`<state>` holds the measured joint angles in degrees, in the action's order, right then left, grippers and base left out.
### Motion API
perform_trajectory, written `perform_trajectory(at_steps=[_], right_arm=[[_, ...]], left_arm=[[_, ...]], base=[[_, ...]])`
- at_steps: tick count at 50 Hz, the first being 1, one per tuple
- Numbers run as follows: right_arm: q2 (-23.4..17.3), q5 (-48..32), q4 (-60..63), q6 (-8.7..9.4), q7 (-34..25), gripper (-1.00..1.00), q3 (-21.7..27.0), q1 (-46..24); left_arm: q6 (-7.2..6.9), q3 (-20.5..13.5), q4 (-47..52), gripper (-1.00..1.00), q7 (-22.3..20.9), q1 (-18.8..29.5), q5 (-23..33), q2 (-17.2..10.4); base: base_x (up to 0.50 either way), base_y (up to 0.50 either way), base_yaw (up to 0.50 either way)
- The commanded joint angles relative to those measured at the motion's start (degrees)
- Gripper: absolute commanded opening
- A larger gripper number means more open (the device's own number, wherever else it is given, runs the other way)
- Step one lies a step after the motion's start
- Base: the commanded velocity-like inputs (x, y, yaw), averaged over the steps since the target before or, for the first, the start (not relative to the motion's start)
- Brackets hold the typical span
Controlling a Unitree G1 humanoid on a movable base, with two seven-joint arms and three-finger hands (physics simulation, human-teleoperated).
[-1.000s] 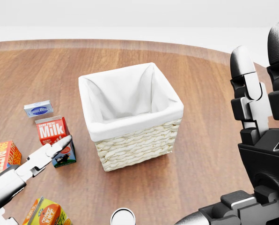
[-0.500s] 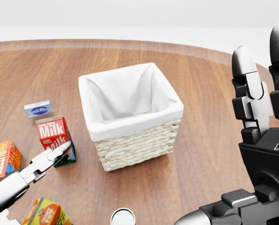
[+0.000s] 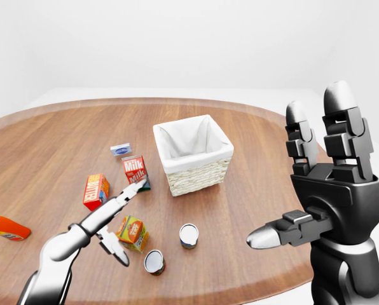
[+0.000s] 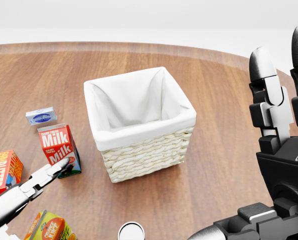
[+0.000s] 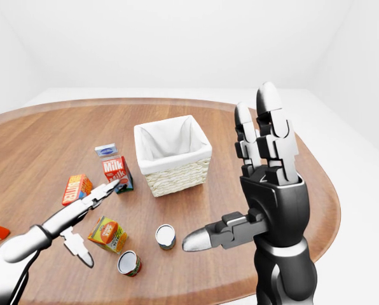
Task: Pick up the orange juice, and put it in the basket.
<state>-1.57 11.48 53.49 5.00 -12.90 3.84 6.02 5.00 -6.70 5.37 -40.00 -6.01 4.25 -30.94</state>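
Two cans [image 3: 189, 234] and cartons crowd the orange juice [image 3: 131, 232]

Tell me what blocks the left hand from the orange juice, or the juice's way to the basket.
Nothing visible. The open left hand hangs just beside the orange juice, and bare table lies between it and the basket; the milk carton stands off to the side.

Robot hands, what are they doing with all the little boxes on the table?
The left hand is open and reaching over the table, just above the orange juice carton, not gripping it yet. The right hand is held up, open and empty. The basket has nothing showing inside. The milk carton, butter box and two cans sit untouched on the wooden table.
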Motion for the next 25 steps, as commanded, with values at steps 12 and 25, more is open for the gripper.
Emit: perform_trajectory(at_steps=[12,25], right_arm=[[0.02,0.06,0.22,0.00,0.13,1.00,-0.42,0.14],[0.01,0.16,0.12,0.00,-0.09,1.00,-0.25,0.38]], left_arm=[[0.00,-0.34,-6.17,1.00,0.00,2.76,5.09,-0.47],[0.00,-0.16,-11.33,1.00,0.00,4.83,15.05,0.32]], base=[[0.00,0.00,0.00],[0.00,0.00,0.00]])
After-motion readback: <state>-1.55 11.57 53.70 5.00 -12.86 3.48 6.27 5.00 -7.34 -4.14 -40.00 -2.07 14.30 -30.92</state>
